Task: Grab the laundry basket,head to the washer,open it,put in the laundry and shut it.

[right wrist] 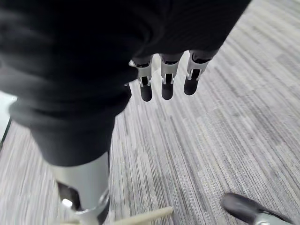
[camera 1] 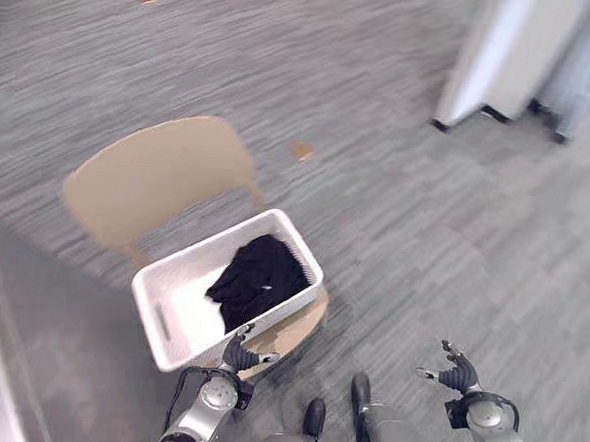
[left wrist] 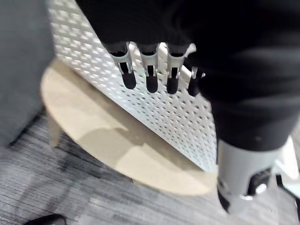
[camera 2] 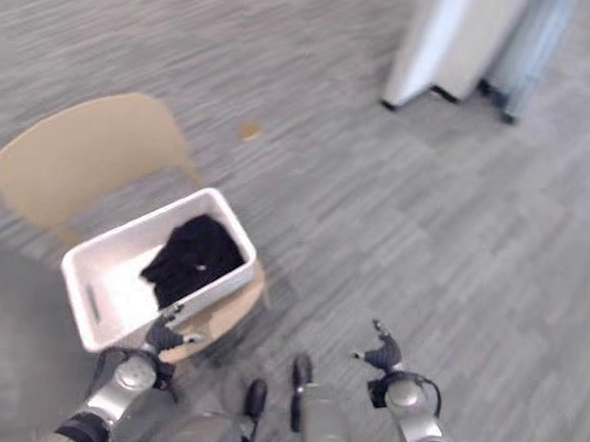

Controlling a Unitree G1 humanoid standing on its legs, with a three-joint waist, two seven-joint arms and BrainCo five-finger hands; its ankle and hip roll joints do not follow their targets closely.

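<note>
Basket (camera 1: 185, 304) with black laundry (camera 1: 260, 276) sat on tan chair (camera 1: 147, 177), grey carpet (camera 1: 395, 227) all round, white panel (camera 1: 501, 53) at 1 o'clock. Left robot hand (camera 1: 240, 354) spread beside basket; right robot hand (camera 1: 454, 372) spread over carpet.

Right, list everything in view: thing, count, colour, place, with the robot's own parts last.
laundry basket: one, white, perforated walls, sitting on the chair seat.
dark laundry: one bundle, black, inside the basket at the end farther from the robot.
chair: one, light wood, on the carpet, its backrest beyond the basket.
carpet: grey, striped, covering the floor.
white panel: one, white, standing on dark feet on the far right of the floor.
small scraps: two, tan, on the carpet beyond the chair.
left hand: one, silver with dark tips, fingers relaxed, at the basket's near wall above the seat edge.
right hand: one, silver with dark tips, fingers open, over bare carpet.
</note>
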